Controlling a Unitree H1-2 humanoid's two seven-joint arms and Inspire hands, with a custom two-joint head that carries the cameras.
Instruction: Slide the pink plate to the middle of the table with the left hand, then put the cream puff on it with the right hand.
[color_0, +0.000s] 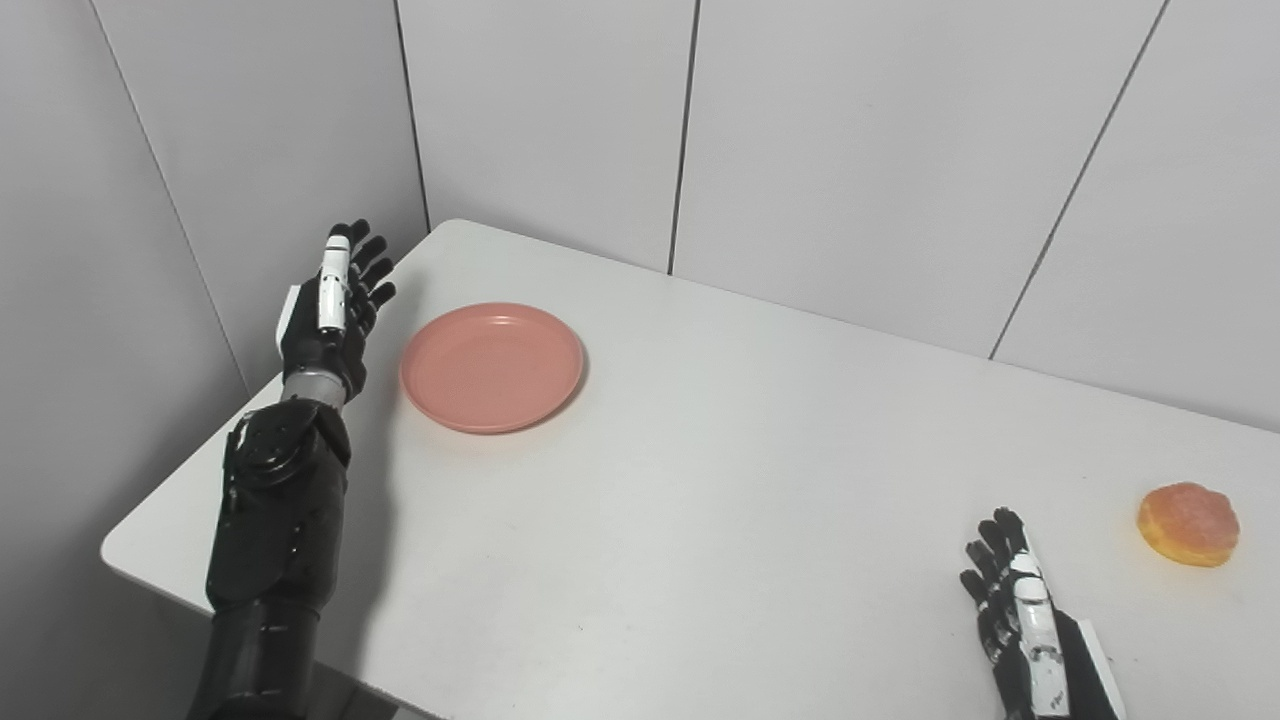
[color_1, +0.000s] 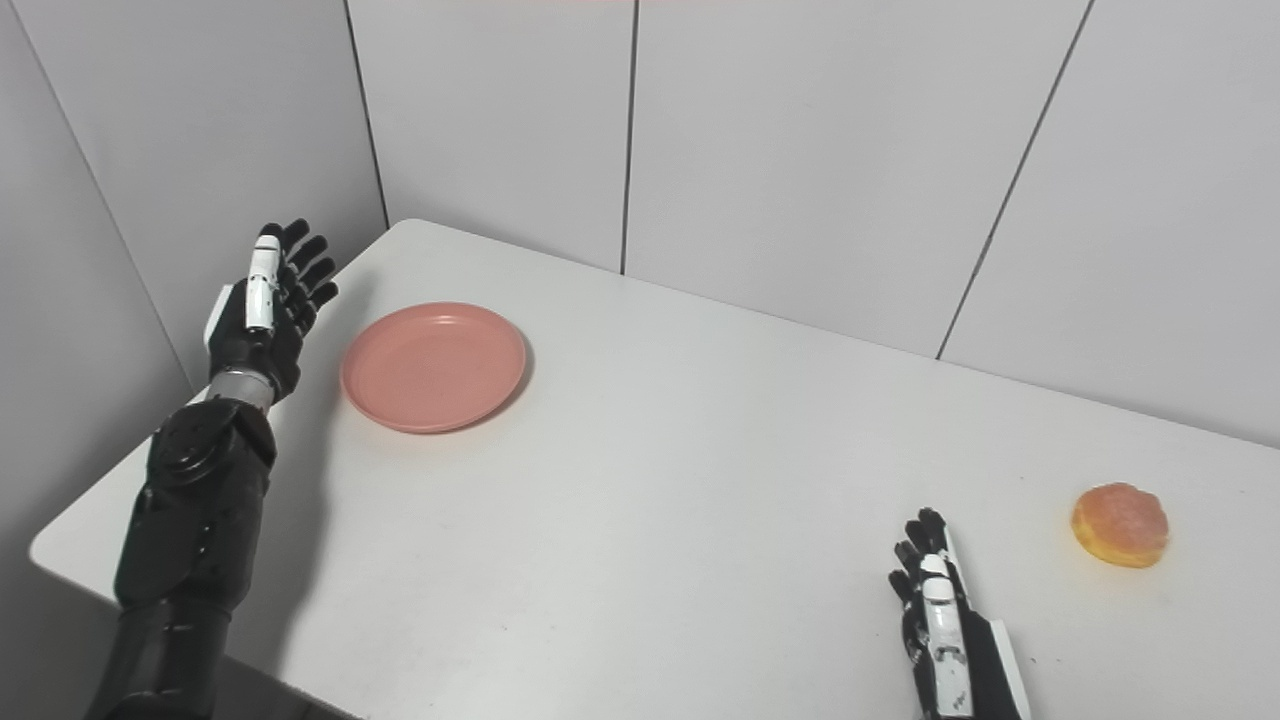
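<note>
While empty, left robot hand (color_0: 335, 310) spread open

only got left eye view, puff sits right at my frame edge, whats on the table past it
observer: the right eye view shows more white table to the right of the cream puff, with nothing on it up to the frame edge.
operator: right hand clear of the puff from that angle
observer: yes, from that second angle the open right hand sits apart from it, with table showing between.
operator: left hand off the plate
observer: yes, that angle also shows a gap between the open left hand and the pink plate.
</note>
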